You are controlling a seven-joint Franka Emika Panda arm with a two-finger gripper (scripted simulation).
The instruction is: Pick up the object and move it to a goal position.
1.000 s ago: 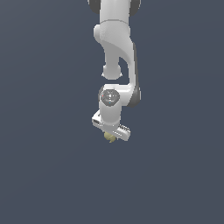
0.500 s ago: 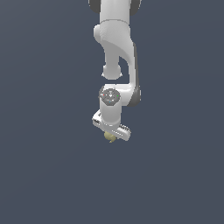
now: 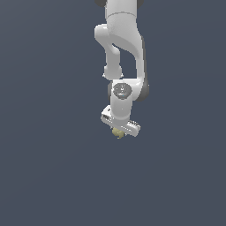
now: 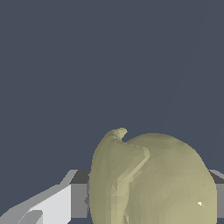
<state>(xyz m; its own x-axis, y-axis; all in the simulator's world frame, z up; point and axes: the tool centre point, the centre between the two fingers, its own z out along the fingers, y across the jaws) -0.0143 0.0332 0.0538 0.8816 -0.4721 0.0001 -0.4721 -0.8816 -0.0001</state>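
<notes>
While the white pincer (image 3: 118, 130) is clamping the small yellow-olive object (image 3: 118, 132) in mid-air, its lumpy shape is risking a slip.

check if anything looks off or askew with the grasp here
Nothing stands out. The pale yellow-olive object sits at the tip of the gripper under the white arm. In the wrist view it fills the space between the jaws, whole and undamaged. Its notched shape looks like its own form.

Flat, uniform dark slate-blue backdrop (image 3: 44, 132) throughout.
</notes>
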